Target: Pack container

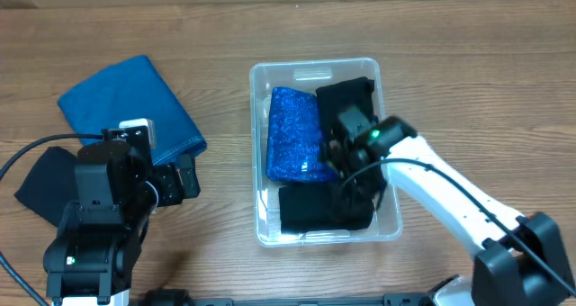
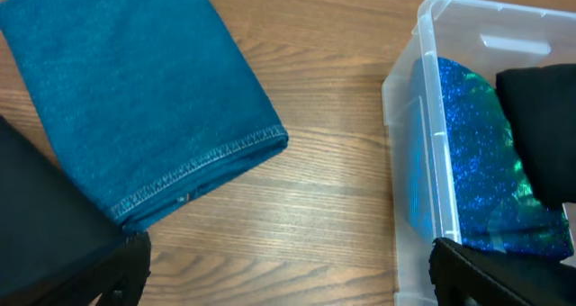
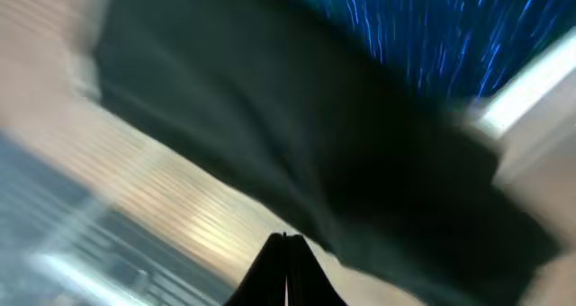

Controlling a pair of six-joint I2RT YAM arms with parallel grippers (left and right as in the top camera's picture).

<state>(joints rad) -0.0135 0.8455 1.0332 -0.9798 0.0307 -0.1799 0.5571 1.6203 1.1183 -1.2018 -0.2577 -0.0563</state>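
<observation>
- While the right gripper [image 3: 286,248], fingers pressed together, seems to tuck black cloth [image 1: 317,214] into the container [image 1: 313,68], packing is midway.
- Left gripper [image 2: 290,272] gapes empty; next, grasp the teal cloth [image 1: 124,101].

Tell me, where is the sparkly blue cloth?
In the overhead view, the sparkly blue cloth lies inside the container, on its left side, beside black cloths.

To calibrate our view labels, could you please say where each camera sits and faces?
Overhead: above the table, looking down at the container; left gripper, right gripper show.
Left wrist: low, facing teal cloth and container; open left gripper frames it.
Right wrist: blurred, over the black cloth; shut right gripper shows.
All share the sparkly blue cloth.
</observation>
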